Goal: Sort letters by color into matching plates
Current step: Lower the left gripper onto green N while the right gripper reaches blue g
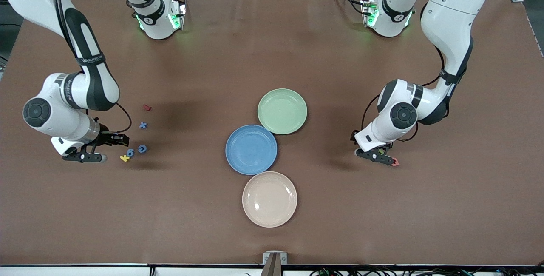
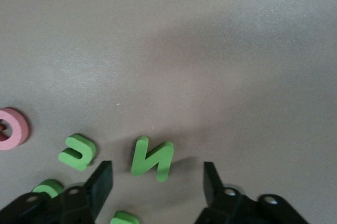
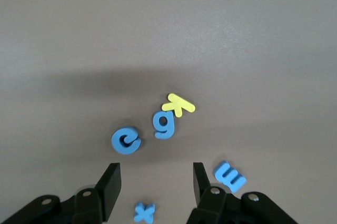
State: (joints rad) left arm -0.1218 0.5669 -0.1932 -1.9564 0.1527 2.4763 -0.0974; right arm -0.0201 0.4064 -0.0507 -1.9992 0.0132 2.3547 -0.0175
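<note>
Centrally on the brown desk (image 1: 272,46) sit three round shallow plates in a cluster: the pale green plate (image 1: 282,111) farthest from the front camera, the medium blue plate (image 1: 251,149) touching its rim and nearer, and a beige plate (image 1: 269,199) nearest of all; none holds a letter. Toward the right arm's end of the desk lie small foam letters. The right wrist view shows a blue c (image 3: 126,140) just beside a blue g (image 3: 165,123), a yellow k (image 3: 178,104) touching the g, a blue letter like an E or m (image 3: 229,176), and a blue x (image 3: 144,212) close under the camera. A red letter (image 1: 147,107) lies farther from the front camera than these. The right gripper (image 3: 154,184) hangs low over this group, its jaws spread with nothing between them, the c and g just ahead of the tips. Toward the left arm's end, the left gripper (image 2: 157,181) hovers low over green letters, jaws spread and empty. A green N (image 2: 152,158) lies flat just ahead of the gap, a green u-like letter (image 2: 78,152) beside it, and of two more green pieces (image 2: 48,187) one is partly hidden by a finger, the other cut off by the view's bottom edge between the fingers. A pink round letter (image 2: 11,128) rests near them.
</note>
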